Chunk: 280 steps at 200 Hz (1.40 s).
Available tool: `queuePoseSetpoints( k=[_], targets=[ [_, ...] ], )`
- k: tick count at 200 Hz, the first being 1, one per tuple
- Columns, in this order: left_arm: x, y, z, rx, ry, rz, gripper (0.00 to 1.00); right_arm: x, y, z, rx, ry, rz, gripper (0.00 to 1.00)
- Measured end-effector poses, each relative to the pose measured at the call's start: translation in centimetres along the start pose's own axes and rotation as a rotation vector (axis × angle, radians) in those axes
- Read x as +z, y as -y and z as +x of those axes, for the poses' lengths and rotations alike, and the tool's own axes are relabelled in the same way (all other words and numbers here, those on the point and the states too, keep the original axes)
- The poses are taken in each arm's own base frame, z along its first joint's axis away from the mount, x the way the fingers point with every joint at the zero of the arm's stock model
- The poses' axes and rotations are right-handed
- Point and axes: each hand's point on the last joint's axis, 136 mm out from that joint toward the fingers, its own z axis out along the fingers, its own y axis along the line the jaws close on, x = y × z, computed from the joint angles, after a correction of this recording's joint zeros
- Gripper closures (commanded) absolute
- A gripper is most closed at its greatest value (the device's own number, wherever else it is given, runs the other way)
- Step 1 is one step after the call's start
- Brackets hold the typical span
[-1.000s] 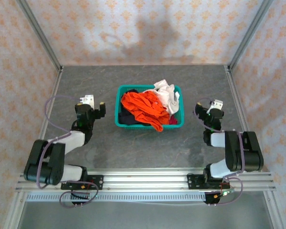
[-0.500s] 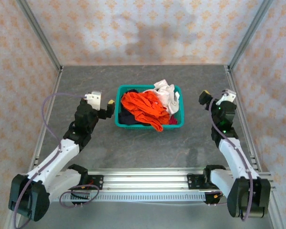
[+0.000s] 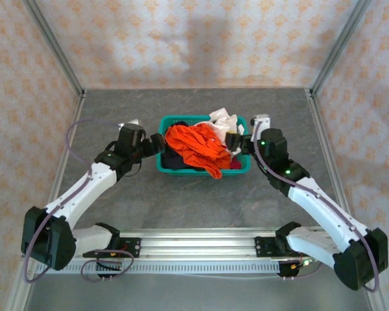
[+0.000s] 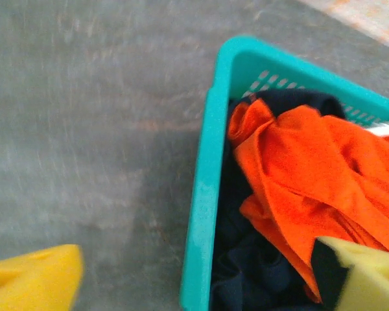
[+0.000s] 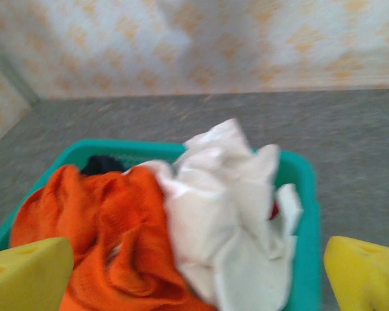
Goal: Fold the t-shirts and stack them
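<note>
T-shirts (image 3: 201,146) heaped in a teal plastic mesh basket (image 3: 181,170), an open pincer at either side.
The left pincer (image 3: 157,144) spreads its yellow pads (image 4: 32,282) wide astride the basket's left rim, gripping nothing. Just ahead of it a crumpled bright orange cloth t-shirt (image 3: 194,148) lies over a dark navy t-shirt (image 4: 246,278). Right of those, a rumpled white t-shirt (image 3: 228,128) spills over the far corner, directly before the right pincer (image 3: 236,140), which is also gaping and empty. The mottled grey stone-look tabletop (image 3: 181,201) sits between pale walls (image 3: 181,45) printed with orange motifs and slanted aluminium frame posts (image 3: 54,45).
</note>
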Motion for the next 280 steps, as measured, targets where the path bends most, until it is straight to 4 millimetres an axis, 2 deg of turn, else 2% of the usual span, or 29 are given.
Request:
queuePoseSetpoints(
  k=[16,32,44,75,115,123,137,180,216,223,245,258,280],
  targets=[
    [0.9,-0.1,1.1,-0.071,-0.047,-0.007,0.32,0.8,-1.2,0.8,-0.010,-0.030,-0.026,0.01],
    [1.5,0.1,1.8,-0.109,-0.076,-0.006,0.47,1.3,-1.3,1.4,-0.004,-0.050,-0.024,0.01],
    [1.9,0.1,2.2,-0.135,-0.092,-0.009,0.55,1.6,-1.2,1.7,0.003,-0.059,-0.020,0.01],
    [3.1,0.3,3.4,-0.160,-0.140,-0.012,0.57,1.5,-1.3,1.2,0.012,-0.050,-0.019,0.01],
    [4.6,0.4,5.0,-0.166,-0.184,-0.027,0.78,1.4,-1.4,0.1,0.023,-0.025,-0.015,0.01],
    [4.6,0.8,5.0,-0.159,-0.184,-0.017,0.83,1.4,-1.3,0.1,0.031,-0.025,-0.011,0.01],
    [4.6,1.9,5.6,-0.144,-0.198,0.010,0.86,1.4,-1.2,0.2,0.041,-0.028,-0.007,0.01],
    [5.7,6.2,7.2,-0.131,-0.222,0.062,0.86,1.4,-1.0,0.1,0.095,-0.053,0.020,0.01],
    [7.5,11.2,8.2,-0.120,-0.238,0.124,0.85,2.1,-0.9,-0.3,0.150,-0.081,0.048,0.01],
    [7.8,12.0,8.4,-0.113,-0.240,0.136,0.81,2.2,-0.9,-0.1,0.158,-0.088,0.051,0.01],
    [8.2,14.0,8.9,-0.079,-0.247,0.165,0.58,2.4,-0.5,0.5,0.182,-0.107,0.073,0.01],
    [7.9,14.3,8.9,-0.043,-0.241,0.172,0.44,2.4,-0.4,0.5,0.195,-0.108,0.082,0.01],
    [6.7,13.8,7.8,0.000,-0.189,0.167,0.31,2.7,-0.6,0.0,0.209,-0.116,0.093,0.01]
  ],
)
